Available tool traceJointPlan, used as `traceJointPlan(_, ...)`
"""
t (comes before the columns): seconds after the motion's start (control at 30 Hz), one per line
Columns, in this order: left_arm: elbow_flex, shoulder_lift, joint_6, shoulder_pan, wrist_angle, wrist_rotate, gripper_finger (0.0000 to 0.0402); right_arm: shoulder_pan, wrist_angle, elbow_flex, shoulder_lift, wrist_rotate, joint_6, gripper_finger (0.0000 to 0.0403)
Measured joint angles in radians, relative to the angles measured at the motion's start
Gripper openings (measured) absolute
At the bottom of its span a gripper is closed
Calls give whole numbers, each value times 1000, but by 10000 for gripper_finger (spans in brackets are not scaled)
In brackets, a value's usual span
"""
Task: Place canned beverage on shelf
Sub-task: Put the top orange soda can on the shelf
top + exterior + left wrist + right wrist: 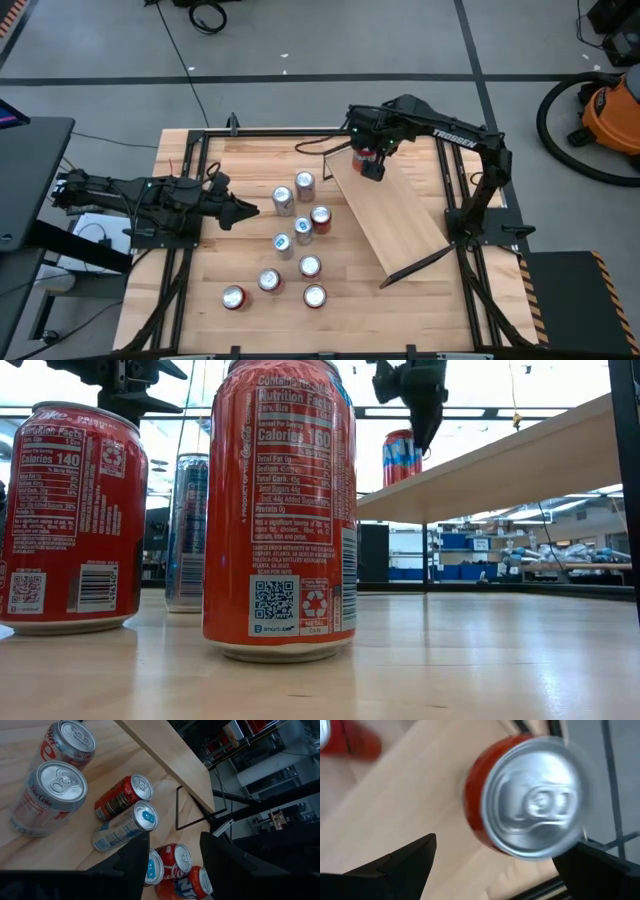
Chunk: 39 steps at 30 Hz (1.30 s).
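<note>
A red canned beverage (362,155) stands upright on its base at the far end of the shelf (395,215), a sloped light wood board on thin black supports. My right gripper (373,166) hangs open just above it, pointing down. In the right wrist view its fingers stand wide on either side of the can's silver top (535,802) without touching it. In the low view my right gripper (421,415) hovers over the can (401,458). My left gripper (243,210) waits open at the table's left, aimed at the loose cans, with nothing between its fingers (135,857).
Several loose cans (300,235) stand in a cluster on the planked tabletop between the left gripper and the shelf, two close to the low camera (280,510). A black frame (455,215) borders the table. Bare board runs along the shelf's near part.
</note>
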Motion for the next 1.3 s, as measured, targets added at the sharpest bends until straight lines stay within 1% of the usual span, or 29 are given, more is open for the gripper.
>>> traceJointPlan(0.07, 0, 0, -3, 0, 1, 0, 185, 4, -2, 15, -14, -9, 90, 392)
traceJointPlan(0.2, 0, 0, -16, 0, 1, 1, 185, 4, -2, 21, -41, -75, 266, 392)
traceJointPlan(0.27, 0, 0, -18, 0, 1, 1, 185, 4, -2, 21, -45, -142, 340, 392)
traceJointPlan(0.33, 0, 0, -19, 0, 1, 1, 185, 4, -2, 21, -47, -240, 414, 392)
traceJointPlan(0.43, 0, 0, -19, 0, 1, 2, 185, 13, 44, 0, -47, -378, 452, 392)
traceJointPlan(0.5, 0, 0, -19, 0, 0, 2, 185, 27, 93, -14, -46, -419, 470, 392)
traceJointPlan(0.57, 0, 0, -19, 0, 1, 1, 185, 48, 147, -21, -46, -434, 485, 390)
traceJointPlan(0.63, 0, 0, -19, 0, 0, 1, 185, 70, 204, -27, -46, -425, 487, 387)
traceJointPlan(0.77, 0, 0, -18, 0, 0, 1, 185, 123, 282, -30, -46, -309, 479, 379)
traceJointPlan(0.97, 0, 0, -18, 0, 0, -14, 185, 162, 345, -29, -39, -227, 493, 366)
traceJointPlan(1.13, 0, 0, -17, 1, 0, -21, 185, 163, 374, -30, 5, -213, 471, 360)
traceJointPlan(1.3, 0, 0, -16, 1, -6, -21, 185, 164, 369, -30, 52, -150, 468, 358)
